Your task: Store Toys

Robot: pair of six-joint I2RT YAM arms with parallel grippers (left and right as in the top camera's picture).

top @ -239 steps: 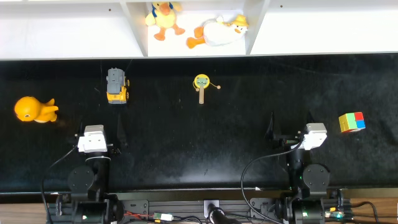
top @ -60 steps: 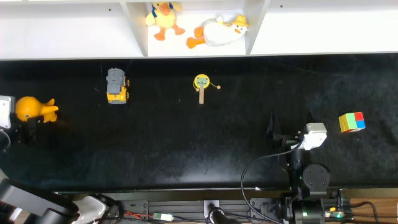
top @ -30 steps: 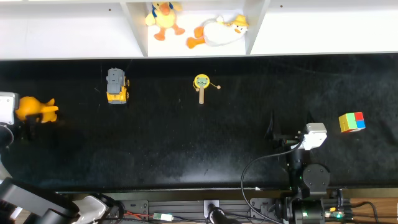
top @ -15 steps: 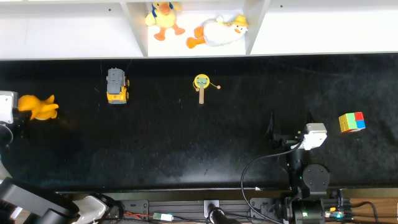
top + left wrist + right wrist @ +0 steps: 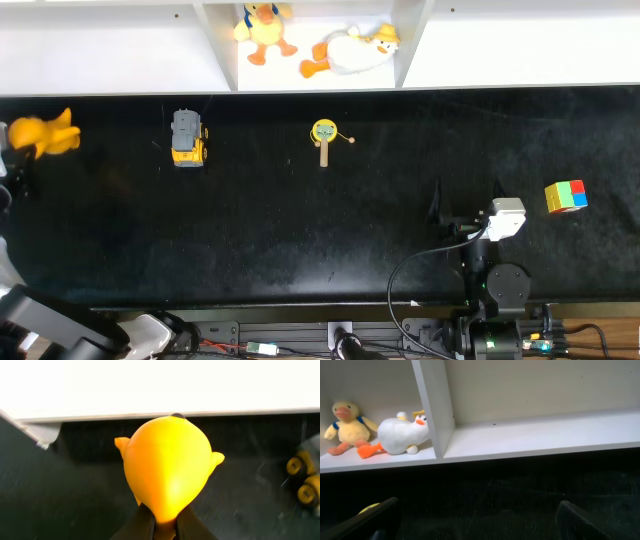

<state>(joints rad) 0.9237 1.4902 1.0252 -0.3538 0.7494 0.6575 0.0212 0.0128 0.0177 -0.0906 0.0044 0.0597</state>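
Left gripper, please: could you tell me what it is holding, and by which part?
The left gripper pinches the orange duck toy by its narrow tapered end.

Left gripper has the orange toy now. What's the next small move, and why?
Probably ease the left gripper forward toward the white shelf. It is shut on the orange toy, and the left wrist view shows the shelf's front ledge straight ahead with black table between, so the toy is not yet stored.
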